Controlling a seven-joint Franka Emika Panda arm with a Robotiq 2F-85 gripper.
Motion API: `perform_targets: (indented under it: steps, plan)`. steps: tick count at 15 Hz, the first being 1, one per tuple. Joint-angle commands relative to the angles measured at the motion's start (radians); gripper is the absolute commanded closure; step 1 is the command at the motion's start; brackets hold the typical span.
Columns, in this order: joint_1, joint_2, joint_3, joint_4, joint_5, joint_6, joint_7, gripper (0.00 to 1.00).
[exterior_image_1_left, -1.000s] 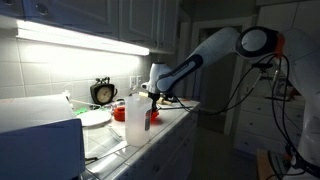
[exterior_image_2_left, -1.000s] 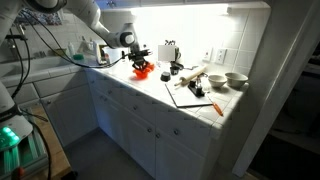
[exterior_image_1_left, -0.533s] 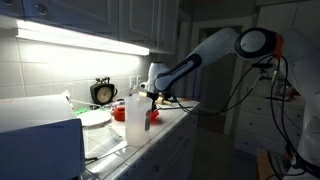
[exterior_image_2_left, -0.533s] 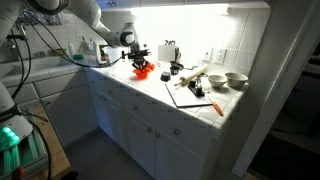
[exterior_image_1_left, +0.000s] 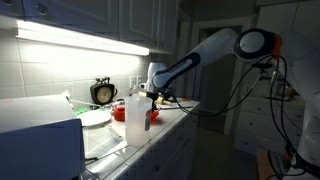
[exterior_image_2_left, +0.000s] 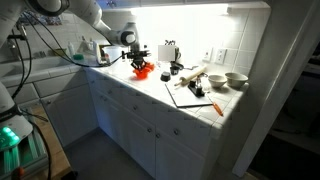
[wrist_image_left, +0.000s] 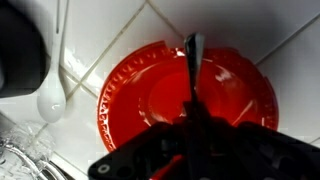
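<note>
Hovering over a red plate (wrist_image_left: 135, 100) on the tiled counter (wrist_image_left: 265, 25), the gripper (wrist_image_left: 192, 122) was clamped tight on a thin dark utensil (wrist_image_left: 192, 70), long axis in line with the fingers, tip pointing down at the plate.

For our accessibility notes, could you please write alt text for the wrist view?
The shut gripper holds a thin dark utensil that points across a red plate on a white tiled counter. A white spoon lies just left of the plate, right beside a blurred dark object at the picture's edge.
</note>
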Motion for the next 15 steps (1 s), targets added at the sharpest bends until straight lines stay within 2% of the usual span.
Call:
perform_targets:
  steps: [1, 15]
  plan:
    - [-0.016, 0.028, 0.02, 0.058, 0.041, -0.053, 0.008, 0.98]
    - [-0.047, 0.011, 0.044, 0.09, 0.144, -0.114, 0.012, 0.98]
